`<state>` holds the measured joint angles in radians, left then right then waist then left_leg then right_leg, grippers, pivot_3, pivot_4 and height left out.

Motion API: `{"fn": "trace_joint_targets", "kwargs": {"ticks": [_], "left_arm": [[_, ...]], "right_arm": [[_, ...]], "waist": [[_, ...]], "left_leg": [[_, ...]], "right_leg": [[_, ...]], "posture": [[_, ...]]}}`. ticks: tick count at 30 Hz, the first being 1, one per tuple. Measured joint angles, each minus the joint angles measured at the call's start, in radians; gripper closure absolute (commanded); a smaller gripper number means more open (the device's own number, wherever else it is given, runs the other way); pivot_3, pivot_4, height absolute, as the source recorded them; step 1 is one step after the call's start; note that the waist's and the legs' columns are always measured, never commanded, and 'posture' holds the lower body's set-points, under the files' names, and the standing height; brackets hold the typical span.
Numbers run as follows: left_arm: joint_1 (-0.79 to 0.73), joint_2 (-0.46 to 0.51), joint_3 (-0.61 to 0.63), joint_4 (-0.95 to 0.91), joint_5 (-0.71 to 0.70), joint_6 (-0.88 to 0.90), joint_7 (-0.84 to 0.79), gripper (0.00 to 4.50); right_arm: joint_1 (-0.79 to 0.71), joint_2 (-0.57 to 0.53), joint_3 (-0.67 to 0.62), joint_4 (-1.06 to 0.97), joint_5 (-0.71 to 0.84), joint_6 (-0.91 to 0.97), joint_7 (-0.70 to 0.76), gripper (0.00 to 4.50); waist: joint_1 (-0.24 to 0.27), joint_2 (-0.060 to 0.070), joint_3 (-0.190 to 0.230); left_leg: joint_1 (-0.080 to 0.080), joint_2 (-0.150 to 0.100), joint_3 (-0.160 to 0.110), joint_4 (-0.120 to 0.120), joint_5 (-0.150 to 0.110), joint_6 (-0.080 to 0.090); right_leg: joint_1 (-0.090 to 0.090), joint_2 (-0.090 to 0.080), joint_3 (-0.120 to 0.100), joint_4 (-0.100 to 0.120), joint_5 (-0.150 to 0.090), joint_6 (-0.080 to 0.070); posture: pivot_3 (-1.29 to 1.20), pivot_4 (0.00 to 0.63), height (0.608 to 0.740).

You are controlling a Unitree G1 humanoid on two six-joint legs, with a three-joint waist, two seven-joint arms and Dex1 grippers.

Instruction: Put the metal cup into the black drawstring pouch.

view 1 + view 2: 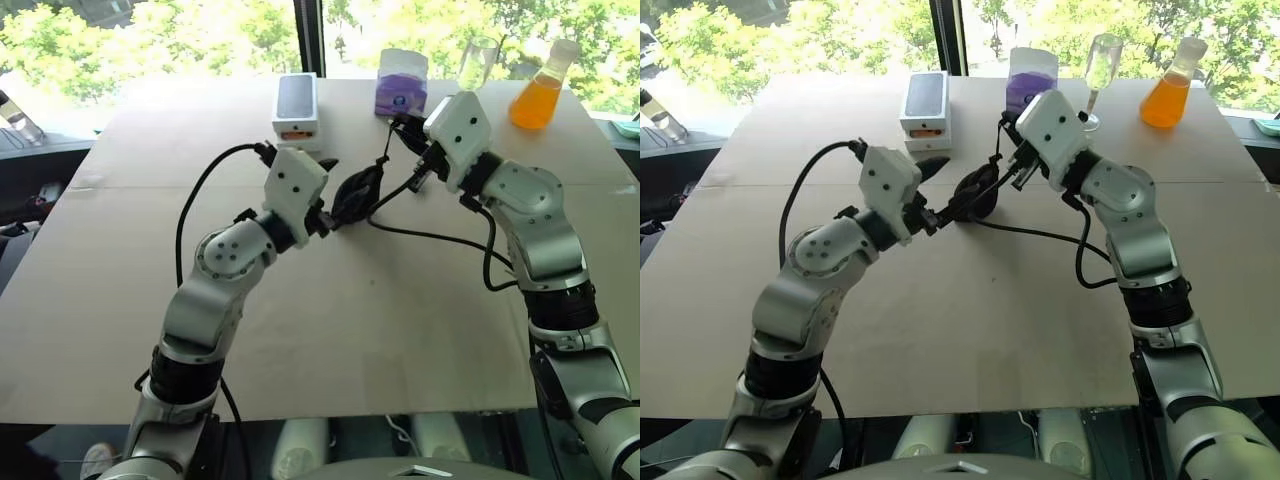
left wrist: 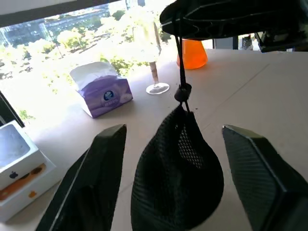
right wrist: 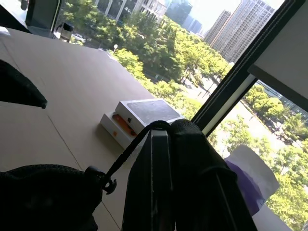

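Left gripper (image 2: 171, 178) had its jaws wide apart, one finger (image 2: 91, 178) either side of the black drawstring pouch (image 2: 178, 168), neither pad clearly touching the fabric. Right gripper (image 3: 166, 192) was pinched fully together on the thin cord (image 2: 181, 57), which ran taut down to a toggle at the cinched mouth; the pouch hung from it, bulging and rounded. Metal cup was not visible anywhere on the table; judging by the bulge it was probably inside the pouch already, but the fabric hid it, so can't confirm.

Judged step: closing up, or handing the loaded pouch over to the cord grip. To do it well, keep the cord pinch firm, hold the pull in line with the mouth so the toggle doesn't snag, and clear the left fingers straight back without brushing the bag and setting it swinging. Lower it to the table gently.

In the head views the pouch sat near centre, between the two grippers. White box (image 1: 297, 108) at 11 o'clock from it, purple tissue box (image 1: 402, 82) at 12, stemmed glass (image 1: 1102, 68) at 1, orange flask (image 1: 540, 92) at 2. Table (image 1: 330, 330) was covered in plain brown board, bare on the near half. Big windows behind, sunlit trees and tower blocks outside.
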<state>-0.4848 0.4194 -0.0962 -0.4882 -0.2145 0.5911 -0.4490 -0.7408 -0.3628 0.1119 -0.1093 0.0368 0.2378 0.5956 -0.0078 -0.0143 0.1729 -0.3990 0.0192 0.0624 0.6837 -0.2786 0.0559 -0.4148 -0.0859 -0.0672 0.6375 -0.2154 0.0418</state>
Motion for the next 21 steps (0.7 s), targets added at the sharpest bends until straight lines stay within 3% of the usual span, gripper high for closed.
{"fn": "trace_joint_targets", "kwargs": {"ticks": [8, 21], "left_arm": [[-0.094, -0.054, -0.109, 0.101, 0.079, -0.007, 0.016, 1.4], [-0.185, -0.14, -0.123, 0.196, 0.116, -0.031, 0.019, 1.4]], "right_arm": [[0.009, 0.005, 0.01, -0.057, 0.025, 0.022, 0.018, 4.5], [0.02, -0.003, 0.03, -0.108, 0.054, 0.035, 0.047, 4.5]], "waist": [[0.002, 0.0, 0.0], [0.002, 0.0, 0.0]], "left_leg": [[0.0, 0.0, 0.0, 0.0, 0.0, 0.0], [0.0, 0.0, 0.0, 0.0, 0.0, 0.0]], "right_leg": [[0.0, 0.0, 0.0, 0.0, 0.0, 0.0], [0.0, 0.0, 0.0, 0.0, 0.0, 0.0]], "posture": [[0.0, 0.15, 0.74], [0.0, 0.15, 0.74]]}}
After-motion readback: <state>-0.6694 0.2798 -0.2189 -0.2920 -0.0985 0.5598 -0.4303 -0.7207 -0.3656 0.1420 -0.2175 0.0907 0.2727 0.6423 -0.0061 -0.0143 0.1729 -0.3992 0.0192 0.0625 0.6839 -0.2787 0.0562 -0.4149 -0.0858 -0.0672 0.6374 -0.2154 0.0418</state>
